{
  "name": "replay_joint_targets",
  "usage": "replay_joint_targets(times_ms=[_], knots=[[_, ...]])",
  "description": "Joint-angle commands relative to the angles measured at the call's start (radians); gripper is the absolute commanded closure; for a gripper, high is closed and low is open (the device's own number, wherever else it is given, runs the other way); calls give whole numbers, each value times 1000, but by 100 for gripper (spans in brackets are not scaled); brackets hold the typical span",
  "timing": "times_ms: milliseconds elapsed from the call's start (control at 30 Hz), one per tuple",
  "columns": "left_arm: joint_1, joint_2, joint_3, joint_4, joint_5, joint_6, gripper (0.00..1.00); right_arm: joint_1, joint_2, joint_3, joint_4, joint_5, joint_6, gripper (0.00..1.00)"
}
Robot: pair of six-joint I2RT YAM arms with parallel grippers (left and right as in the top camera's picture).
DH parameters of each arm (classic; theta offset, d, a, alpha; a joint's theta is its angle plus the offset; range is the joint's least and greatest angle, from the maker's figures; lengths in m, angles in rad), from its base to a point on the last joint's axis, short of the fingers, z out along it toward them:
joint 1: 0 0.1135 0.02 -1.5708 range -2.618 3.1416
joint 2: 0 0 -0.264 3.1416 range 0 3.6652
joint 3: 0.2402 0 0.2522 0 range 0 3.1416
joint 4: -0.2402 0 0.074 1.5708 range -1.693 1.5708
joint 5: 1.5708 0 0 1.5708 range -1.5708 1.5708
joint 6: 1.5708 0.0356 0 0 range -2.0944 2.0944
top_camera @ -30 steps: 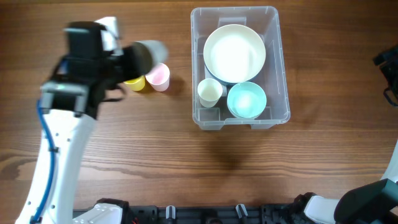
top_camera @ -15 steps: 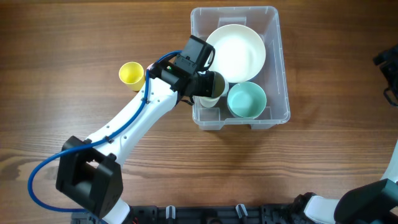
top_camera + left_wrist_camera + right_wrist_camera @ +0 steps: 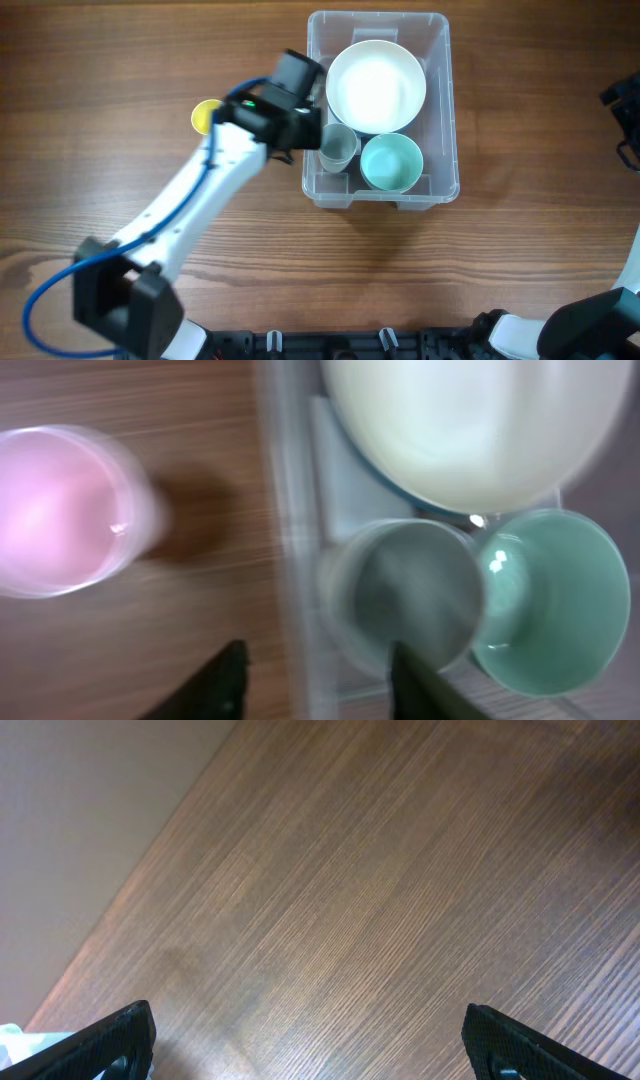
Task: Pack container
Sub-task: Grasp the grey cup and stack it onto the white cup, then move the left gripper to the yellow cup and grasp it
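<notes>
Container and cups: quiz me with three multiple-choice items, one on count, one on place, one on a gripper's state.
1. Items inside the container: A two; B three; C five.
2. The pink cup stands: A inside it; B in a bowl; C on the table outside it.
3. The right gripper is: A open; B shut on a cup; C shut on a bowl.
C: white bowl, blue dish under it, two nested cups and teal bowl show. C: wood lies under it. A: its fingers stand wide apart, nothing between.

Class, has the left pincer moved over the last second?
Yes. The left pincer went right, from by the yellow cup to the container's left wall.
</notes>
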Motion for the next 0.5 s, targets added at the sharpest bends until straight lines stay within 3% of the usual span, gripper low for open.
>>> replay_joint_targets(times_ms=[0,167,200,467], knots=[[242,-105,35,-78,-35,-73,47,3,5,5,2,-5,6,0],[552,-12,31,-137,133,-45,47,3,5,5,2,-5,6,0],[600,43,31,-127,201,-11,51,3,5,5,2,-5,6,0],[637,300,31,-60,283,79,57,3,5,5,2,-5,6,0]])
